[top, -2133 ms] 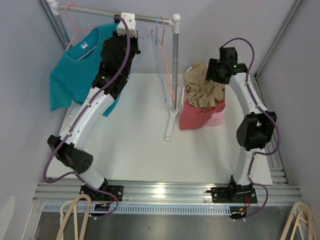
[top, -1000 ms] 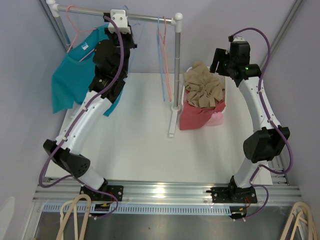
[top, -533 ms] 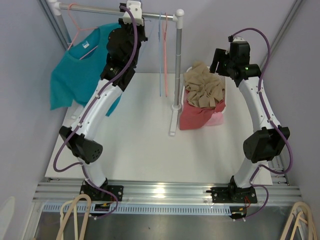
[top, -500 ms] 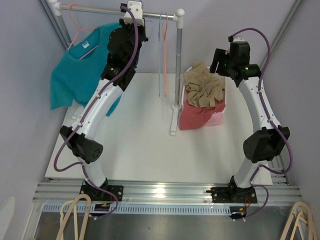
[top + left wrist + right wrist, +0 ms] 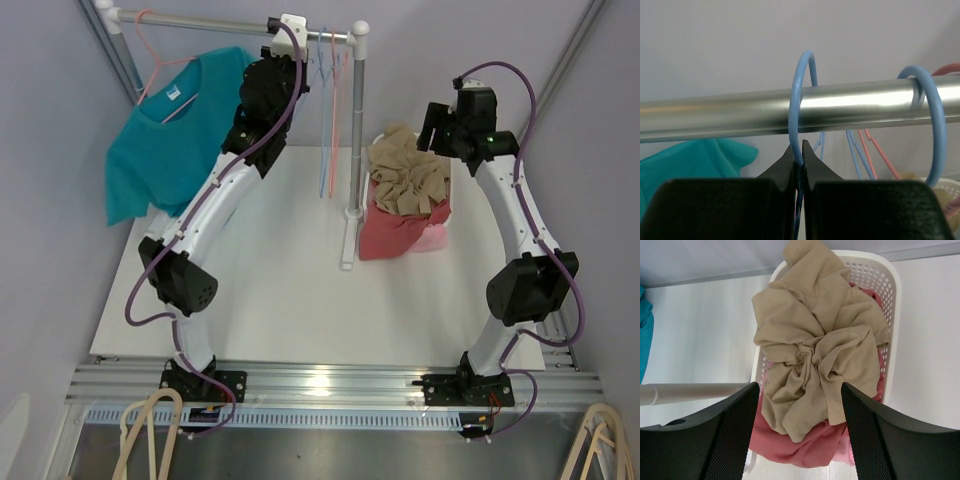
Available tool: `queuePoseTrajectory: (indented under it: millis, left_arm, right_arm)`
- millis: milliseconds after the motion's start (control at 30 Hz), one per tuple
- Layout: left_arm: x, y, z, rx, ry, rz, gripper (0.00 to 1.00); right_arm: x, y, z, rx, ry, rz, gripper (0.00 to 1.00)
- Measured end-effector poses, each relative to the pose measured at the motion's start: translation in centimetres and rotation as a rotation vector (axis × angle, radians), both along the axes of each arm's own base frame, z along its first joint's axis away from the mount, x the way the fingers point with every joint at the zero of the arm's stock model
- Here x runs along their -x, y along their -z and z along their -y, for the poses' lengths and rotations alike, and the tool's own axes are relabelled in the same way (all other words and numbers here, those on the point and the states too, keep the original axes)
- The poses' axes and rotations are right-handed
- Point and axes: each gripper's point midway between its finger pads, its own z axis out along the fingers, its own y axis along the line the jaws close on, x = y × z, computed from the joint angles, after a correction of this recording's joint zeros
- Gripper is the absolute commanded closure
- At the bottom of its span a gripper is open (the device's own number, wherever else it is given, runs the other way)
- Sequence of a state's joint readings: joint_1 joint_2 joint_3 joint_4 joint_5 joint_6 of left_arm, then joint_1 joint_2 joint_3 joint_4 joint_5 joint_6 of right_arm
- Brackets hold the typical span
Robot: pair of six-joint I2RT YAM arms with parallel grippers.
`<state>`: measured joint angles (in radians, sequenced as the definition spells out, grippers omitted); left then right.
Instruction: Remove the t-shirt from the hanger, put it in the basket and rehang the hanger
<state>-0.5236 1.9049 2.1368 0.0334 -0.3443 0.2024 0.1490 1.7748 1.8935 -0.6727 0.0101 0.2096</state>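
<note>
A teal t-shirt (image 5: 170, 130) hangs on a pink hanger (image 5: 152, 55) at the left end of the silver rail (image 5: 210, 22); its edge shows in the left wrist view (image 5: 690, 160). My left gripper (image 5: 800, 150) is up at the rail's right part and shut on the hook of an empty blue hanger (image 5: 799, 105) that sits over the rail (image 5: 740, 112). In the top view the left gripper (image 5: 290, 35) is right of the t-shirt, apart from it. My right gripper (image 5: 800, 405) is open and empty above the basket.
A white basket (image 5: 890, 305) holds a tan garment (image 5: 820, 350) over a pink one (image 5: 805, 445), right of the rack's post (image 5: 355, 120). Further blue and pink empty hangers (image 5: 328, 110) hang near the post. Spare wooden hangers (image 5: 150, 430) lie at the front corners.
My left gripper has slid right along the rail with the blue hanger hook, away from the t-shirt and toward the post. The right arm has stayed above the basket.
</note>
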Motion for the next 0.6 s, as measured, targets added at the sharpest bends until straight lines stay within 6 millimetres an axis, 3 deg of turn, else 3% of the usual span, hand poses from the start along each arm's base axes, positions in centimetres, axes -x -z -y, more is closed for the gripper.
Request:
queuePoseTrajectory:
  millis: [167,600]
  left_arm:
    - [-0.7,0.8,0.4,-0.006,-0.002,-0.008,0.93]
    - [-0.2,1.4,1.5,-0.022,0.073,-0.039,0.57]
  right_arm:
    - [0.0,0.6,-0.2,-0.005,-0.01,-0.008,0.28]
    - [0.1,1.5,-0.5,-0.014,-0.021,-0.023,0.28]
